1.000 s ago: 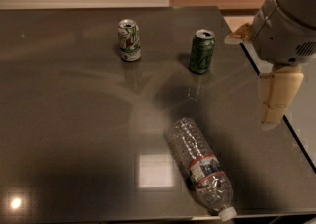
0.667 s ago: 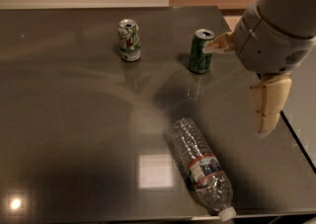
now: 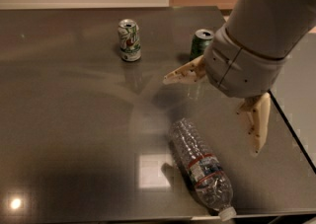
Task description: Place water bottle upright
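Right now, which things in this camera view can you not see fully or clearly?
All in the camera view:
1. Hidden: green can, lower right part behind the open gripper, which hangs over the table beyond the lying water bottle.
2. Too small: the print on the water bottle label.
3. Cut off: the arm, by the top and right edges.

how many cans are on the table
2: a white can at back left, a green can to its right, partly behind the open tool hanging near the bottle. The arm may hide more.
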